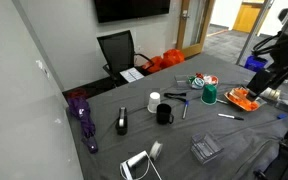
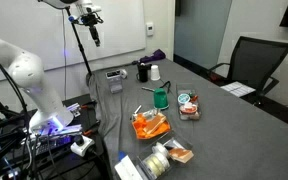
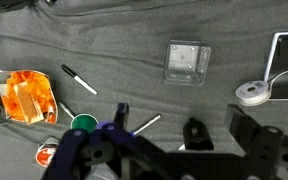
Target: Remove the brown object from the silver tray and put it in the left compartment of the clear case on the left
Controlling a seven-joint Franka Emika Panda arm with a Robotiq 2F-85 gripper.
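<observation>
Wrist view: the gripper (image 3: 156,135) hangs empty, jaws apart. The brown object (image 2: 179,152) sits in the silver tray (image 2: 169,168), well off to the gripper's left beyond the orange pile (image 3: 29,95). Its long axis is unclear.

Grey cloth (image 3: 114,50), clear case (image 3: 187,62), black pen (image 3: 80,80), orange pile (image 3: 29,97) at left, claw (image 3: 159,132) along bottom edge

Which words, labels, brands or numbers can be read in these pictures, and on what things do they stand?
No text can be read in any view.
The papers on the chair and the round container may bear print, but it is too small and blurred.
</observation>
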